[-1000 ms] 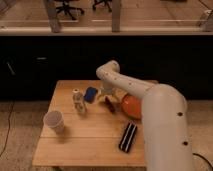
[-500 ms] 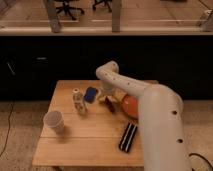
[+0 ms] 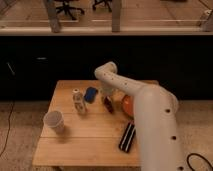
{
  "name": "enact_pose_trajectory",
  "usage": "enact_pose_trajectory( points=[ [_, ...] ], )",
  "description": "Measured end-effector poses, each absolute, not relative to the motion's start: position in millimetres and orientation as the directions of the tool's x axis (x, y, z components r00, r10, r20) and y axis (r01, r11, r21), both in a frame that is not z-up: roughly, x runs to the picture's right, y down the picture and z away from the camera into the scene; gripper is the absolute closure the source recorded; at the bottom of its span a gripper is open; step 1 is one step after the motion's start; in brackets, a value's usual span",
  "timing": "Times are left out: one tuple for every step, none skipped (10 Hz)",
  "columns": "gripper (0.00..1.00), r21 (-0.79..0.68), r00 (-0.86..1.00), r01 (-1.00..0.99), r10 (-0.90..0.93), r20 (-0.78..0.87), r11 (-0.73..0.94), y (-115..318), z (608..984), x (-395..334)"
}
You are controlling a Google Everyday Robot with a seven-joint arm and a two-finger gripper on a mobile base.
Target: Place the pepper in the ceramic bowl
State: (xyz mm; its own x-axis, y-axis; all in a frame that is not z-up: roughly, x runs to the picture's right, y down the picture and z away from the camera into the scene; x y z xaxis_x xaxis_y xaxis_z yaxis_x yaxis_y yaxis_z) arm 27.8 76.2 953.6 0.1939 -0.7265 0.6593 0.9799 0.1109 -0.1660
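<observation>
One pincer closes on pepper beside ceramic bowl

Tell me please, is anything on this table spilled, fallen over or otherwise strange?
Nothing stands out. The white paper cup and the small bottle stand upright, and the blue object and black object lie flat. The gripper is low over the table, beside the ceramic bowl, with the pepper at its tip.

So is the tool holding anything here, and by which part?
The tool is down at the pepper, just left of the ceramic bowl. Whether it grips the pepper, and where, cannot be told from this view.
</observation>
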Motion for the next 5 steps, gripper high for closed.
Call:
enact_pose_trajectory(
  points=[
    [0.88,-0.169,0.196,0.979,-0.723,0.662,0.111,76.5,953.7,28.1],
    [0.95,-0.170,0.197,0.979,-0.722,0.664,0.111,77.1,953.3,28.5],
    [1.00,-0.170,0.197,0.979,-0.719,0.666,0.111,77.9,951.4,29.6],
    [1.00,-0.168,0.197,0.979,-0.718,0.668,0.113,78.1,948.8,31.1],
    [1.00,-0.160,0.191,0.981,-0.718,0.669,0.113,77.8,945.5,31.8]
  ],
)
